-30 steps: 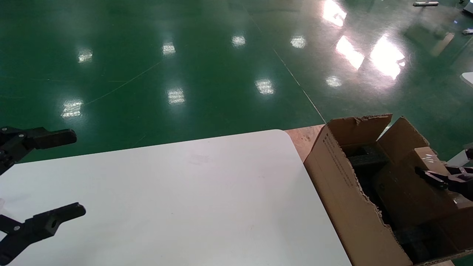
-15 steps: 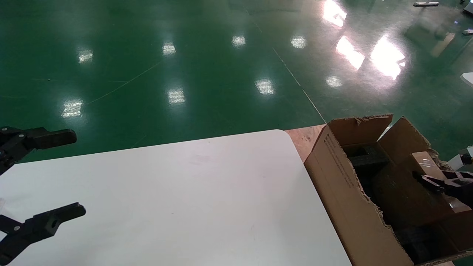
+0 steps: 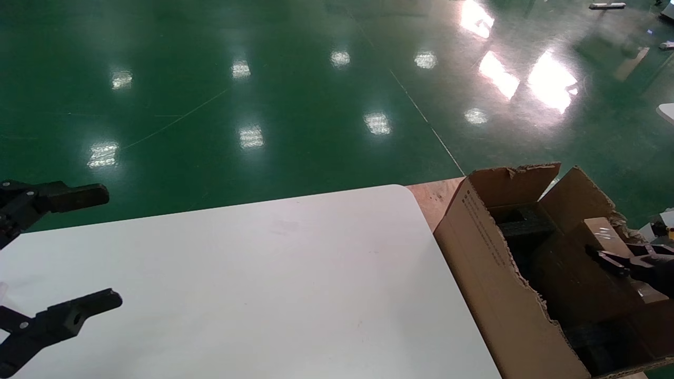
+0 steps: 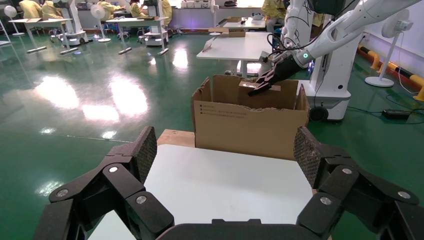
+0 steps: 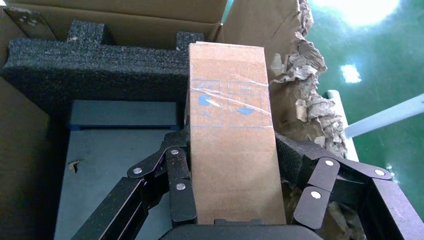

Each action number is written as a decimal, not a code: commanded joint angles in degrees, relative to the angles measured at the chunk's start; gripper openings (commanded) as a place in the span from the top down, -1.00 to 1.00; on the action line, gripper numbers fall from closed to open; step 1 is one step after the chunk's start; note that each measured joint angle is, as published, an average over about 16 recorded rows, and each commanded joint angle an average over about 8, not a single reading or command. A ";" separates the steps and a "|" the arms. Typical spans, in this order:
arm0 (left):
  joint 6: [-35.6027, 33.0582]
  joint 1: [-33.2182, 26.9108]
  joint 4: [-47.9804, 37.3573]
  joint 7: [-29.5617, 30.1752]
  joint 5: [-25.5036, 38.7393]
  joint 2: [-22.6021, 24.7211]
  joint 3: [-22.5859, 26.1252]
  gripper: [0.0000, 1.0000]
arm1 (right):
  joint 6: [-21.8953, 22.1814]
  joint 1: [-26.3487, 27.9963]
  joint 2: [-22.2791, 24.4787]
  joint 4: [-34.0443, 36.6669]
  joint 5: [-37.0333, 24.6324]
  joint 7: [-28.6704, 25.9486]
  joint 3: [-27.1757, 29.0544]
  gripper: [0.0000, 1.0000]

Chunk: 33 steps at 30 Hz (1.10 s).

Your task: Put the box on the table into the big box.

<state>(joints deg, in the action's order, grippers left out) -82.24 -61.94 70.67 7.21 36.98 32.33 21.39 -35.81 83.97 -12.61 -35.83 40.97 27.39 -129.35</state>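
right claw (image 5: pixel 232 200) clamped on the small box's (image 5: pixel 231 135) long sides inside the big box (image 3: pixel 489 273); stiff, light cardboard, slick tape on top; left claw (image 3: pixel 79 250) apart over the desk (image 3: pixel 263 284)

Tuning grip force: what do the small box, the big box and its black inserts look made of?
The box: plain brown cardboard, matte, glossy clear tape across it. The big box: corrugated cardboard, judging by ragged torn edges. Black inserts: likely foam, coarse porous surface. The right gripper clamps the box.

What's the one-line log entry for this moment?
right gripper shut on box | box inside big box | left gripper open over table
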 commanded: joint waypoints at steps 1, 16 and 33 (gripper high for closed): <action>0.00 0.00 0.00 0.00 0.00 0.00 0.00 -1.00 | -0.30 -0.25 -0.24 0.55 -0.04 0.15 -0.06 -0.77; 0.01 0.01 -0.01 0.00 0.00 0.00 -0.01 -1.00 | -0.20 -0.29 -0.33 0.90 -0.27 0.14 -0.19 -1.00; 0.01 0.01 -0.01 0.00 0.00 0.00 0.00 -1.00 | -1.09 0.59 -0.65 0.48 -0.74 1.18 0.27 -1.00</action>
<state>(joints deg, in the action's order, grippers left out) -82.23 -61.93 70.66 7.21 36.98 32.33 21.38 -37.49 85.36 -13.42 -35.80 39.76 29.26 -128.76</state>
